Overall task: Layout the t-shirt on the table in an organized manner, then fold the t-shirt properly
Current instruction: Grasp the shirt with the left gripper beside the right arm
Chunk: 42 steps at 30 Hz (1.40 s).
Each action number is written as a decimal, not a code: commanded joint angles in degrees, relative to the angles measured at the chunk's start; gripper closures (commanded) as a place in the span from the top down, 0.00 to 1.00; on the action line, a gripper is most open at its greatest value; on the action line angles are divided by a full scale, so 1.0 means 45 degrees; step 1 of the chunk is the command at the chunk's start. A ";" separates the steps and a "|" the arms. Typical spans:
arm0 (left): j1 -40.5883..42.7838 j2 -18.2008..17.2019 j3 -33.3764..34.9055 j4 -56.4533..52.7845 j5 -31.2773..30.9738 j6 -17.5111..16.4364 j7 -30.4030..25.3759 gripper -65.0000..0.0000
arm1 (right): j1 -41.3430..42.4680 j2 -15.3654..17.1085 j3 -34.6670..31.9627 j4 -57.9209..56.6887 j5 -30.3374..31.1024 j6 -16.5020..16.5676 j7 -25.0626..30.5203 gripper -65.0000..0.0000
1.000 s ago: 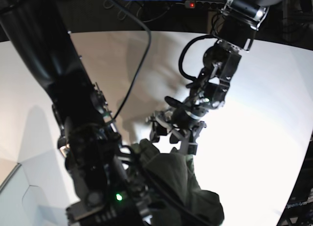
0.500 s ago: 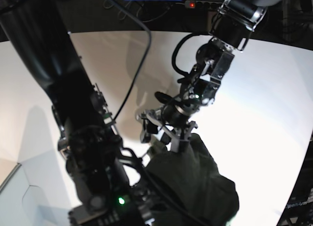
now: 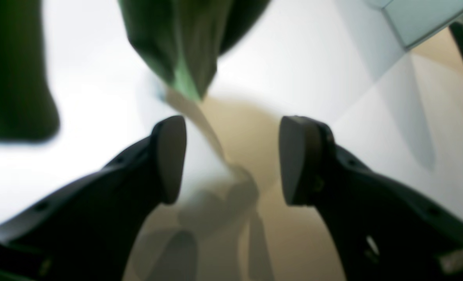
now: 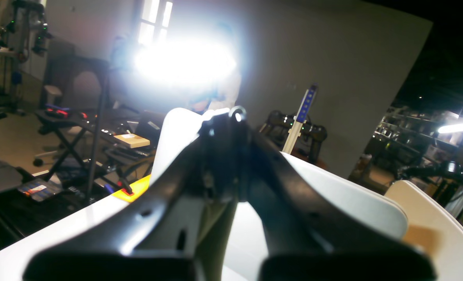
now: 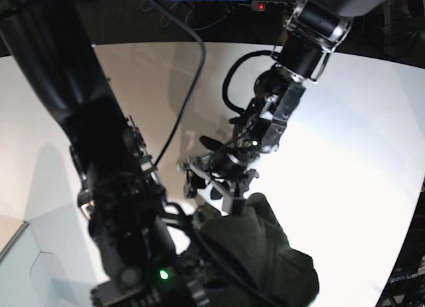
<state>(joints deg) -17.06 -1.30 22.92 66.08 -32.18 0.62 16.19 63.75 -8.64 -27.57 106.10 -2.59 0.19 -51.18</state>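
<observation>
Left gripper (image 3: 231,160) hangs above the white table (image 5: 358,147), jaws wide and empty, a hanging fold of the green t-shirt (image 3: 184,43) just beyond its fingertips. Right gripper (image 4: 231,117) jaws pressed together; whether they pinch cloth is not visible. T-shirt bunched, lifted at the near table edge.

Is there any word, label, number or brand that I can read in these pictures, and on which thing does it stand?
None can be read.
Olive-green cotton t-shirt: no print or label shows.
Small card on the dark bench in the right wrist view: marks too blurred to read.
Smooth white table: no text.
</observation>
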 commanded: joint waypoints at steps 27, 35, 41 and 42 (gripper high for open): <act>-0.0927 0.0846 -0.0805 -0.0825 0.1028 -0.0011 -0.0324 0.01 | 0.0340 -0.0079 0.0139 0.0050 -0.0157 -0.0012 0.0462 0.00; 0.0284 0.0221 -0.1273 0.0601 0.1067 -0.0070 -0.0305 0.01 | -0.0129 -0.0079 0.0159 0.0031 -0.0216 -0.0012 0.0618 0.00; 0.1456 -0.0717 -0.1293 0.2399 0.1008 -0.0031 -0.0246 0.01 | -0.0344 -0.0079 0.0472 -0.0438 -0.0235 -0.0012 0.0989 0.00; 0.1691 -0.0873 -0.1293 0.2614 0.1008 -0.0031 -0.0246 0.01 | -0.0344 -0.0079 0.0647 -0.0536 -0.0235 -0.0012 0.0989 0.00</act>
<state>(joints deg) -8.62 -5.28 17.26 76.73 -27.42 0.64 16.32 59.96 -8.58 -25.10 103.13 -2.79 0.19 -48.99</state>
